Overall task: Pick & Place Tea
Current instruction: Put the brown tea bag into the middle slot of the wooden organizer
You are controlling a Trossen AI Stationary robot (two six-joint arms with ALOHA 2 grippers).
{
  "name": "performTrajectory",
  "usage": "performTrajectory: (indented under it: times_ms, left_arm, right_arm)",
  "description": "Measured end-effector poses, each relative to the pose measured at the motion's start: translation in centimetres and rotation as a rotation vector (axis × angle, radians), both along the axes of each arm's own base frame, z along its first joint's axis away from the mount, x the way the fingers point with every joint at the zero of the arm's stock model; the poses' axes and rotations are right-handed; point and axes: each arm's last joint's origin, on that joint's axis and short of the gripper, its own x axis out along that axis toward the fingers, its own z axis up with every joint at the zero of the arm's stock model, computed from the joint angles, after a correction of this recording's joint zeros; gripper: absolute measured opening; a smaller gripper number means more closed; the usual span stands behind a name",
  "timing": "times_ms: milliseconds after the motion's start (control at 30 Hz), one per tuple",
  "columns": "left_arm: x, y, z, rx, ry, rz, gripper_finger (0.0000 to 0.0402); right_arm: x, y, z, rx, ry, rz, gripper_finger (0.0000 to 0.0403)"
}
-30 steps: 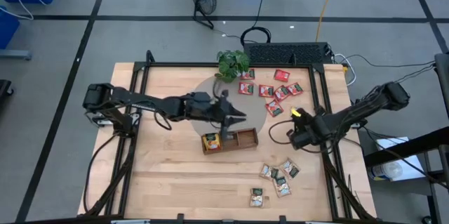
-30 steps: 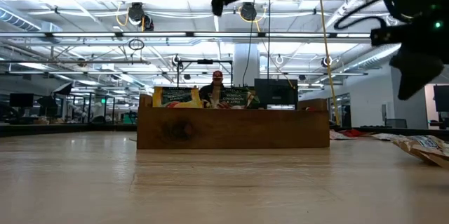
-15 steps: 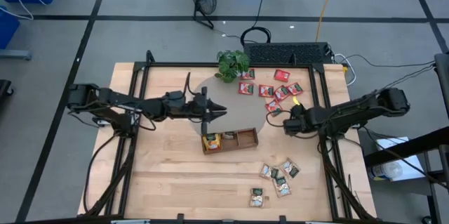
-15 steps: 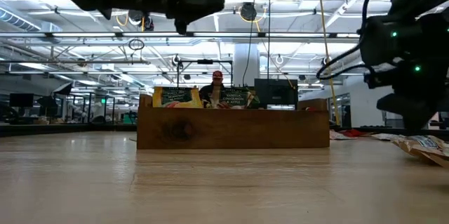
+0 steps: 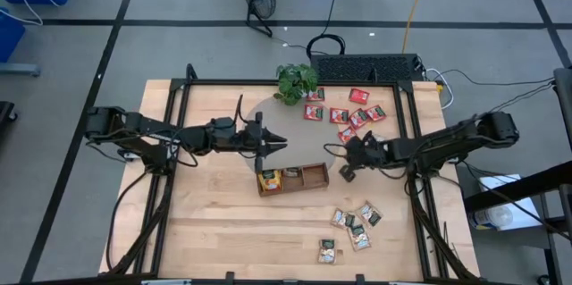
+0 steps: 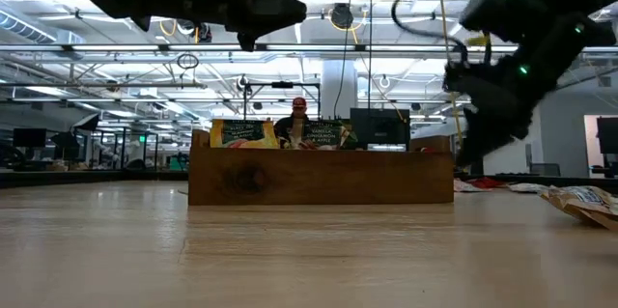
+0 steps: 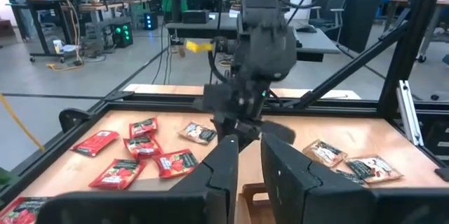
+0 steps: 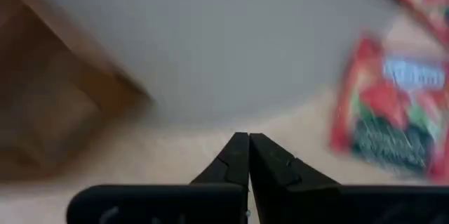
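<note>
The wooden tray (image 5: 292,179) sits near the middle of the table (image 5: 214,222), partly on a round grey mat (image 5: 299,129). One orange-yellow tea packet (image 5: 269,178) stands in the tray's left compartment; its other compartments look bare from above.

The left gripper (image 5: 279,145) hangs above the mat, just beyond the tray's left end and well off the surface. In its wrist view its two fingers (image 7: 280,175) stand a little apart with nothing between them, so it is slightly open and holds nothing.

The right gripper (image 5: 345,171) is low over the table just off the tray's right end, at the edge of the mat. Its fingers are pressed together and empty in its own wrist view, with a red packet (image 8: 384,108) lying near the tips, though that view is too blurred to tell whether they touch the table.

The rest of the tea lies loose. A cluster of red packets (image 5: 344,115) is spread on the far right part of the table, beside a potted plant (image 5: 296,80). A group of pale packets (image 5: 353,224) lies on the near right part, well apart from the tray.

In the low view a person (image 6: 298,115) shows behind the tray, in the room beyond.
</note>
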Motion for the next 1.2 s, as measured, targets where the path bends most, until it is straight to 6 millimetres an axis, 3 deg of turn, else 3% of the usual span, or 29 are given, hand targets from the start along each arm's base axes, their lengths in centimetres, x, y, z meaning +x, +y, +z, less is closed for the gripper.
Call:
performTrajectory:
  times_ms: [67,233,500,700,867,1000,1100,1200]
  left_arm:
    - [0.0,0.0,0.0,-0.001,0.000,0.000,0.0067]
    - [0.0,0.0,0.0,-0.001,0.003,0.000,0.0067]
    - [0.0,0.0,0.0,0.000,0.003,0.003,0.0067]
    - [0.0,0.0,0.0,0.000,0.003,0.007,0.0067]
    - [0.0,0.0,0.0,0.000,0.003,0.009,0.0067]
    - [0.0,0.0,0.0,0.000,0.003,0.008,0.0067]
    - [0.0,0.0,-0.1,0.000,0.005,0.009,0.0067]
    - [0.0,0.0,-0.1,0.000,0.005,0.009,0.0067]
  right_arm:
    - [-0.1,-0.5,0.4,-0.096,0.037,-0.060,0.0000]
    - [-2.8,-2.8,0.3,-0.223,0.321,-0.344,0.0000]
    - [-5.0,-5.2,-1.6,-0.226,0.406,-0.477,0.0000]
    - [-6.6,-5.6,-3.2,-0.102,0.501,-0.514,0.0000]
    - [-7.0,-4.4,-3.5,0.103,0.540,-0.467,0.0000]
    - [-6.2,-3.1,-3.2,0.281,0.482,-0.324,0.0000]
    - [-5.0,-2.0,-2.7,0.392,0.365,-0.130,0.0000]
    - [-3.2,-1.2,-1.8,0.392,0.155,0.095,0.0000]
